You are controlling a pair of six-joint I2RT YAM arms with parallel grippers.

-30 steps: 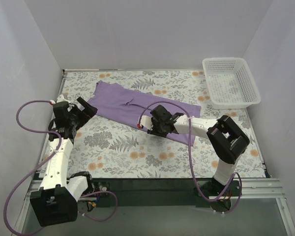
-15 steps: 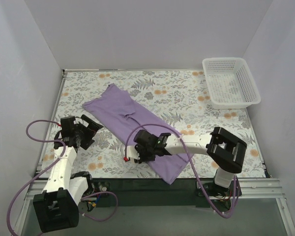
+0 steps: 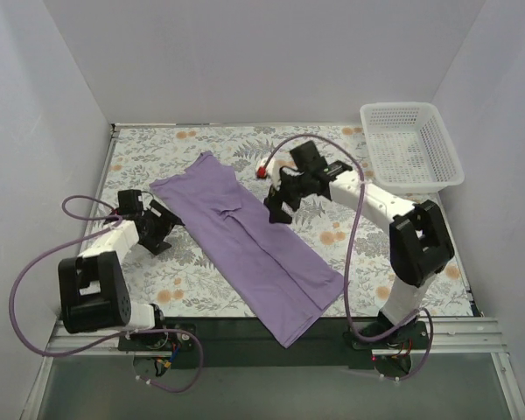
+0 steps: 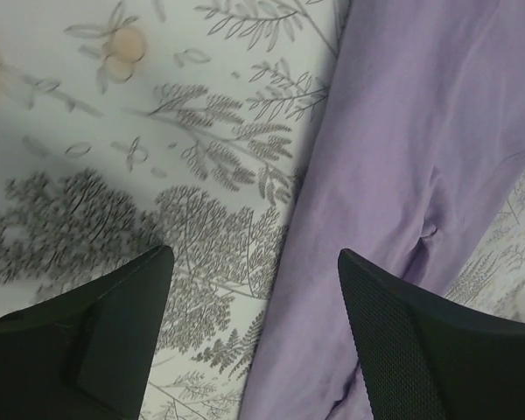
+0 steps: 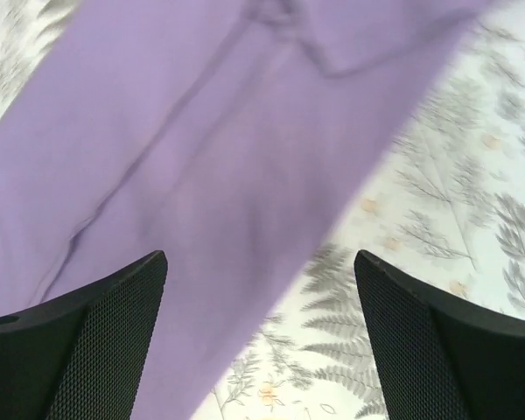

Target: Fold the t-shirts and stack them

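The lavender t-shirt (image 3: 245, 245) lies flat as a long folded strip. It runs diagonally from the far left of the floral table to the near edge, where its lower end hangs over. My left gripper (image 3: 161, 227) hovers low at the strip's left edge. In the left wrist view the left gripper (image 4: 254, 255) is open, straddling the edge of the t-shirt (image 4: 420, 131) with nothing between its jaws. My right gripper (image 3: 276, 208) hangs above the strip's right edge. Seen from the right wrist, the right gripper (image 5: 261, 258) is wide open and empty over the t-shirt (image 5: 201, 131).
A white lattice basket (image 3: 420, 182) stands at the far right corner. White walls close in the table on three sides. The floral tablecloth (image 3: 367, 236) shows to the right of the shirt, and purple cables loop off both arms.
The shirt was dragged from across the far table into a diagonal strip reaching the near edge. The right gripper let go, opened and rose to the far right. The left gripper moved in beside the shirt.
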